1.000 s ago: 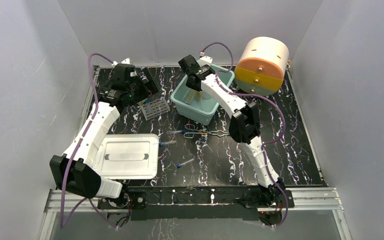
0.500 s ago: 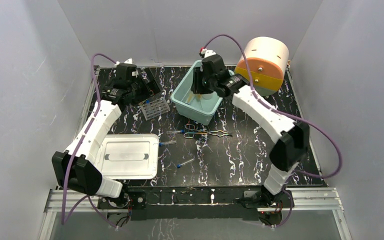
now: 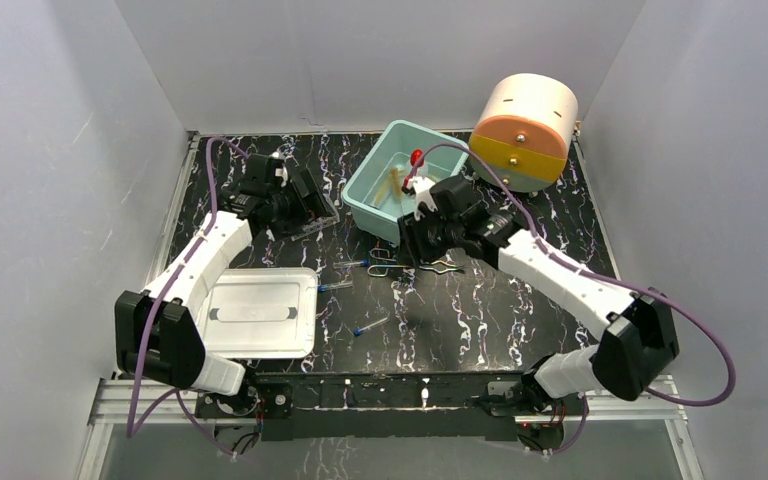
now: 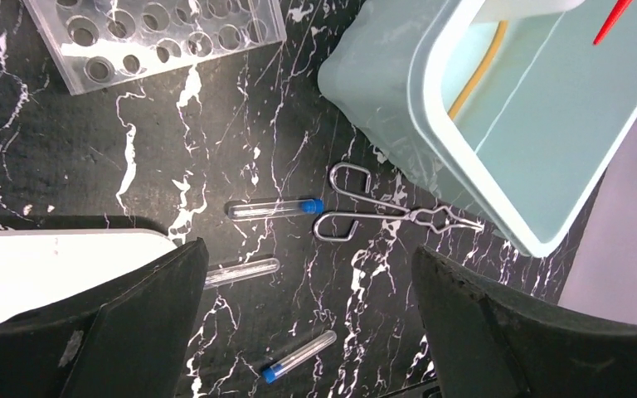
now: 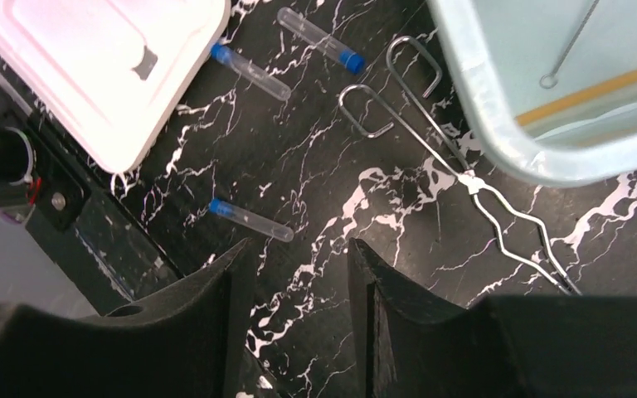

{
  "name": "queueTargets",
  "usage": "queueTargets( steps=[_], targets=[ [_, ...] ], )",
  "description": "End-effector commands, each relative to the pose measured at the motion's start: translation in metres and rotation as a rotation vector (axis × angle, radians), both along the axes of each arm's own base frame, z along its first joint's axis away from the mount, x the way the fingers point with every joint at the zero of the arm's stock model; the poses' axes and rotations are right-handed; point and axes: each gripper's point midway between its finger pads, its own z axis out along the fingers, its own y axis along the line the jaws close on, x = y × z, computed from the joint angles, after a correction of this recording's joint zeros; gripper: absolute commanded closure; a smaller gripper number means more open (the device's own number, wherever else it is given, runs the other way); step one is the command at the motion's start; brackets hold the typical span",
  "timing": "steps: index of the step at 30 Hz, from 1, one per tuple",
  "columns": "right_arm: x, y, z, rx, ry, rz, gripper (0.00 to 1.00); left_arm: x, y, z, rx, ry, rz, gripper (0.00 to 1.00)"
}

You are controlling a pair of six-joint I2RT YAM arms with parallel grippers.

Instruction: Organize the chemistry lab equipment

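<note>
While poised over the black marbled table (image 3: 480, 310), holds the left gripper (image 4: 307, 274) spread wide on nothing, above three blue-capped tubes (image 4: 274, 208) and the metal tongs (image 4: 398, 217). Shows the right gripper (image 5: 299, 249) partly parted, likewise empty, near the tongs. Finds tan rubber tubing (image 4: 473, 75) and red-nozzled wash bottle (image 4: 614, 21) inside the teal bin (image 4: 373, 91), grey tube rack (image 4: 158, 37) apart from it.

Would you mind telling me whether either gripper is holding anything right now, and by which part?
Nothing is held. The left gripper and the right gripper both have their fingers apart, with nothing between them.
</note>
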Motion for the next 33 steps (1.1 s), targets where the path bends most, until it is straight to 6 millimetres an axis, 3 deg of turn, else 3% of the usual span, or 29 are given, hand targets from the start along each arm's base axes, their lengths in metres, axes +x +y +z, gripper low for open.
queueTargets(
  steps=[1, 6, 12, 19, 28, 33],
  targets=[
    [-0.003, 0.007, 0.022, 0.082, -0.148, 0.028, 0.47, -0.007, -0.012, 0.015, -0.054, -0.059, -0.081, 0.1],
    [0.003, -0.017, -0.009, -0.013, -0.185, -0.082, 0.4, -0.01, -0.023, 0.017, -0.085, -0.074, -0.124, 0.13],
    [0.017, -0.051, -0.038, -0.149, -0.168, -0.269, 0.32, -0.007, -0.02, 0.023, -0.069, -0.096, -0.118, 0.13],
    [0.02, -0.085, -0.06, 0.033, 0.044, -0.446, 0.32, -0.002, -0.021, 0.026, -0.071, -0.1, -0.117, 0.13],
    [0.038, -0.138, -0.088, 0.1, 0.256, -0.695, 0.32, 0.001, -0.021, 0.027, -0.063, -0.104, -0.113, 0.13],
    [0.045, -0.146, -0.109, 0.065, 0.37, -0.755, 0.37, 0.001, -0.02, 0.028, -0.059, -0.108, -0.111, 0.12]
  ],
)
